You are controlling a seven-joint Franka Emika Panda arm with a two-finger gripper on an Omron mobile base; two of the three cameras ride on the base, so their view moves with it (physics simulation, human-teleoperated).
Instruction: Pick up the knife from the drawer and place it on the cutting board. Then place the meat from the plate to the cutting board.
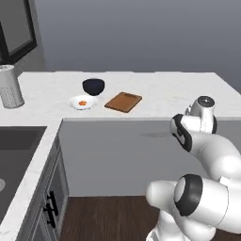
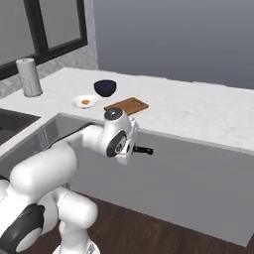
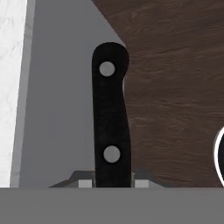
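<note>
I am holding the knife (image 3: 110,118) clamped in my pincer (image 3: 110,183), not yet on the cutting board (image 1: 123,101); the meat (image 1: 83,103) is waiting on the plate (image 1: 74,104).

On the worktop (image 1: 188,92) I count one cutting board (image 1: 123,101), one white plate (image 1: 76,103) carrying one lump of meat (image 1: 83,103), one dark bowl (image 1: 93,86) and one grey canister (image 1: 9,86). One knife (image 3: 110,118) too.
</note>
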